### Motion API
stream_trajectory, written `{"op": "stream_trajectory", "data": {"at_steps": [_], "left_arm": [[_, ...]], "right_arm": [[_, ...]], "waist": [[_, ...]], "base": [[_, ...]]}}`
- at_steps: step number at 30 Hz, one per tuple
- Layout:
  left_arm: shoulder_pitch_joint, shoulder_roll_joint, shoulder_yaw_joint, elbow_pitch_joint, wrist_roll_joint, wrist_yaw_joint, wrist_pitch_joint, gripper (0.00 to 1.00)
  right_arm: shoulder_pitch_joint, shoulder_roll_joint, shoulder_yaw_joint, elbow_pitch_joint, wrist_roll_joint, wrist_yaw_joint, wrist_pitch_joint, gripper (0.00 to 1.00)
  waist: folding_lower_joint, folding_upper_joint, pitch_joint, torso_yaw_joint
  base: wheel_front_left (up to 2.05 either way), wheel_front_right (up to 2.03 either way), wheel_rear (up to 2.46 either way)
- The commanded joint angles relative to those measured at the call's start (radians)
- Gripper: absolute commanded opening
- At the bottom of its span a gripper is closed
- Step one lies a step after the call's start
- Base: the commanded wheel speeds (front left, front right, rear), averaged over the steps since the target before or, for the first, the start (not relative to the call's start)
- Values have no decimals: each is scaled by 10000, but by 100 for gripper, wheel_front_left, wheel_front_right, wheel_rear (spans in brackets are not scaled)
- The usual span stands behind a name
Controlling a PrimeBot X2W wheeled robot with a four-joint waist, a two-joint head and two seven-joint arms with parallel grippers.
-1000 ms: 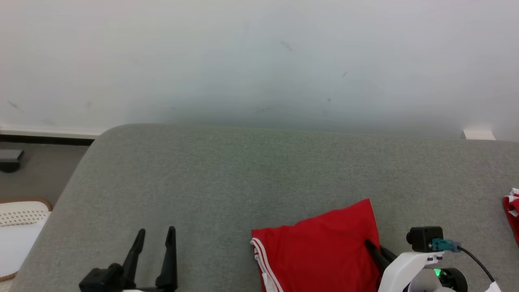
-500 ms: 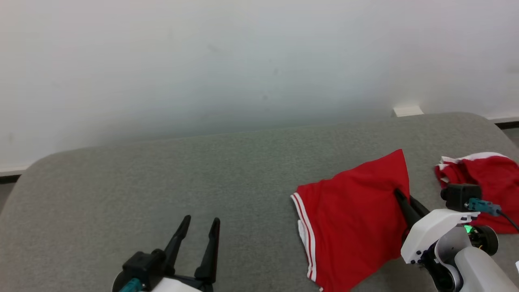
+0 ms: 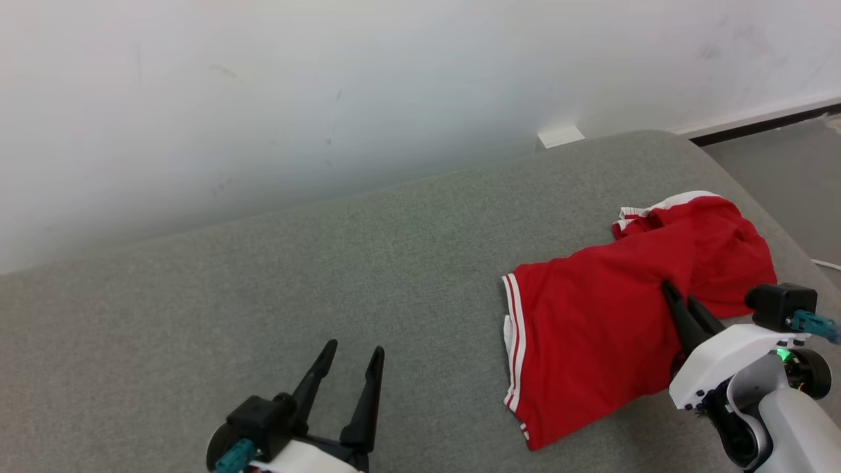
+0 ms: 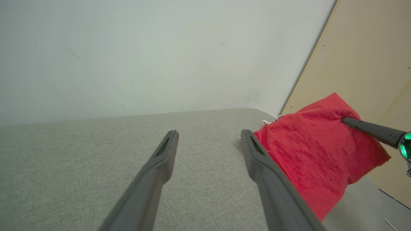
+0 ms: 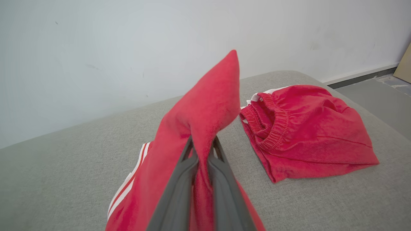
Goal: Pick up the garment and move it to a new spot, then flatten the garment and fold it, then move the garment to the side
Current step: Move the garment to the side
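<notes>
While right tool (image 5: pixel 203 141) pinches garment (image 3: pixel 591 328), red shorts (image 5: pixel 305 125) beside, grey cushion (image 3: pixel 328 276)

Grey upholstered surface (image 3: pixel 328 276); white wall (image 3: pixel 263 79) behind; crumpled red shorts (image 5: pixel 308 128) lying on it.
</notes>
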Motion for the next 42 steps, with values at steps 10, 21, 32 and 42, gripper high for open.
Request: {"op": "stream_trajectory", "data": {"at_steps": [10,21,32,42], "left_arm": [[-796,110,51,114,432,-111,6,100],[-1407,426,270,-28,713,-223,6,100],[-1784,591,403,-91,843,-274,10,100],[-1713,442,514,-44,691,-298,7,100]], "right_arm": [[-1563,-938,-149,-250,468,1,234,0],[-3007,-2728,-1157,579,311,1,431,0],[-4108,-3501,-1737,2972,-1010,1,556,84],[-4933,-3698,-2657,6097,-4045,-1,-1453,100]], "waist": [[0,0,1727,604],[0,0,3373,1202],[0,0,4281,1478],[0,0,3487,1691]], "base": [[0,0,0],[0,0,0],[0,0,0],[0,0,0]]}}
